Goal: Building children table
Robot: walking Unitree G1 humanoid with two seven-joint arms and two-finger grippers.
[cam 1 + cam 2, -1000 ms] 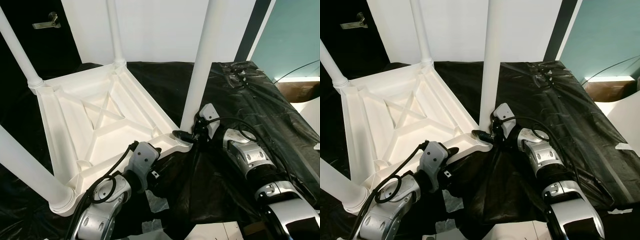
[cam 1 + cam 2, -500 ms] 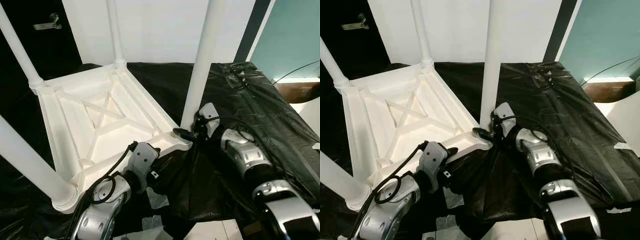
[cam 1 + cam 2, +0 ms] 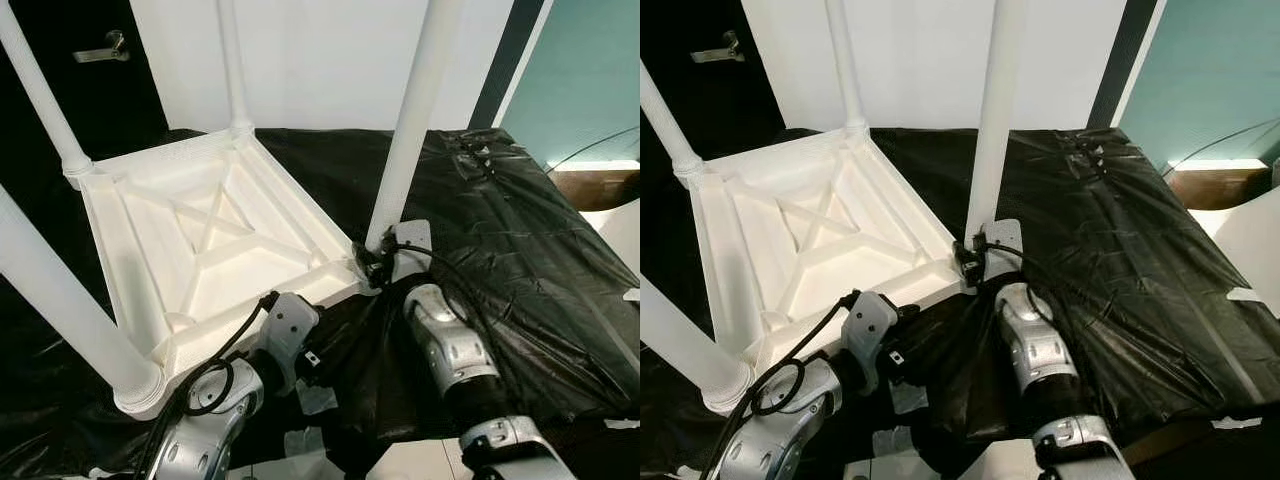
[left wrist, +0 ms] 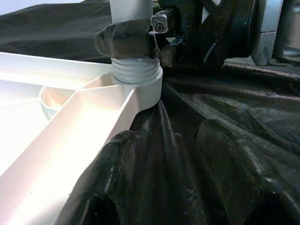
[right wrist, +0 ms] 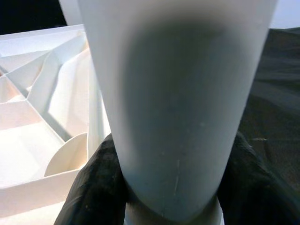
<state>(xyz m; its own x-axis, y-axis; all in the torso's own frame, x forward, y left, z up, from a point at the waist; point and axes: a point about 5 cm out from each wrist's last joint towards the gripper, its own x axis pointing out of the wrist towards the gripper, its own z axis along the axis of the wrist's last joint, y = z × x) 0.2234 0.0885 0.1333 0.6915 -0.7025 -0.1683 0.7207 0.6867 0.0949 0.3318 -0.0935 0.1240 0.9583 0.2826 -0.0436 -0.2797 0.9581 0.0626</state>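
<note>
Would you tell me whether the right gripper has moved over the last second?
Yes: the right gripper has swung from beside the table leg to in front of its base.

The right arm (image 3: pixel 450 350) reaches forward, its wrist bent toward the robot's left, and the right gripper (image 5: pixel 164 187) clasps the base of a white table leg (image 3: pixel 410 120), one black finger on each side. The left arm (image 3: pixel 215 410) lies low and extended forward, the left gripper (image 4: pixel 187 178) with its fingers spread apart, gripping nothing.
</note>
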